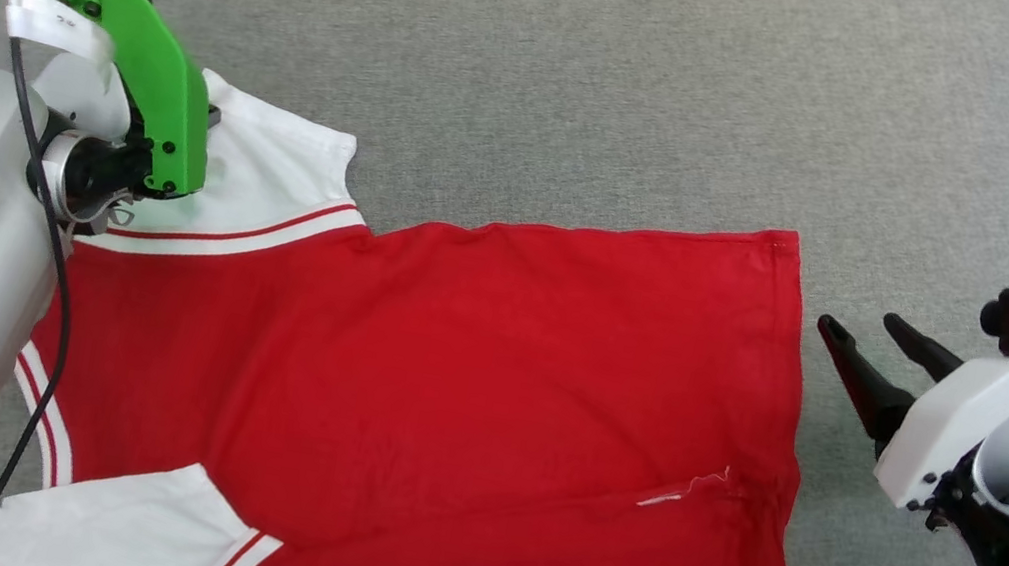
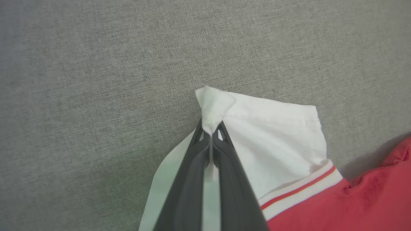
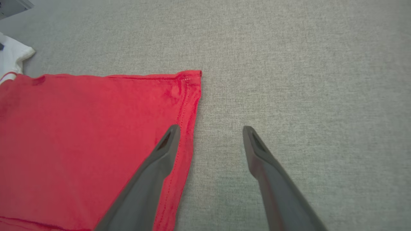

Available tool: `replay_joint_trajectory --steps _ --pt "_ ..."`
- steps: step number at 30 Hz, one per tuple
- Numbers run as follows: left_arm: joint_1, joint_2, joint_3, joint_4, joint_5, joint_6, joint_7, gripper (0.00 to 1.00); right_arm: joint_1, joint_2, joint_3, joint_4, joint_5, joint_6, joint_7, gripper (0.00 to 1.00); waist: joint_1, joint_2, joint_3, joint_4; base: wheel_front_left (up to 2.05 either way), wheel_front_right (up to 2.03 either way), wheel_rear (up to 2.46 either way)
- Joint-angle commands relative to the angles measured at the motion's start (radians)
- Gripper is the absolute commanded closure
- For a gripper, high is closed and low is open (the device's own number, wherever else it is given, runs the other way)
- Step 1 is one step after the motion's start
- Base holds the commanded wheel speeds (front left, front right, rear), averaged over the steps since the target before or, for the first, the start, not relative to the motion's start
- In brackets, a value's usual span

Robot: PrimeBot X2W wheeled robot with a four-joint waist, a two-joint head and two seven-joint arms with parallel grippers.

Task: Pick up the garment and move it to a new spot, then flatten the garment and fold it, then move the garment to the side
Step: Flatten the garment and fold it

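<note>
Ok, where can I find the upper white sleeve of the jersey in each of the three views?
Head view: upper left, the white sleeve lies beside the green bracket.
Left wrist view: centre right, the sleeve's corner pinched in the shut jaws of the left gripper.
Right wrist view: a bit of sleeve at the top left edge.
Shared landmark: the jersey's red body, bordering the sleeve.

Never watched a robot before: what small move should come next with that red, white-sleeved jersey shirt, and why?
Probably the right gripper should close on the hem of the red jersey shirt: the left gripper is shut on the white sleeve, while the right stands open at that hem, gripping nothing.
</note>
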Motion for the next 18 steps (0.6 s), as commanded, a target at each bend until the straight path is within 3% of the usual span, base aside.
replay_joint_trajectory --steps 1,7,18 --pt "0.015 -0.008 -0.006 -0.015 0.008 0.000 -0.012 1.00 -0.038 -0.015 0.007 0.011 0.022 0.000 0.034 0.00 -0.0001 -0.0001 -0.021 0.052 0.00 0.00 0.00" --pt "0.009 -0.037 -0.024 -0.097 0.024 -0.006 -0.050 1.00 -0.159 -0.059 0.032 0.093 0.070 0.000 0.165 0.00 -0.0001 -0.0001 -0.004 0.129 0.00 0.00 0.00" --pt "0.028 -0.046 -0.032 -0.188 0.026 -0.018 -0.107 1.00 -0.279 -0.049 0.144 0.319 0.127 0.000 0.332 0.00 -0.0001 -0.0001 0.021 0.199 0.00 0.00 0.00"
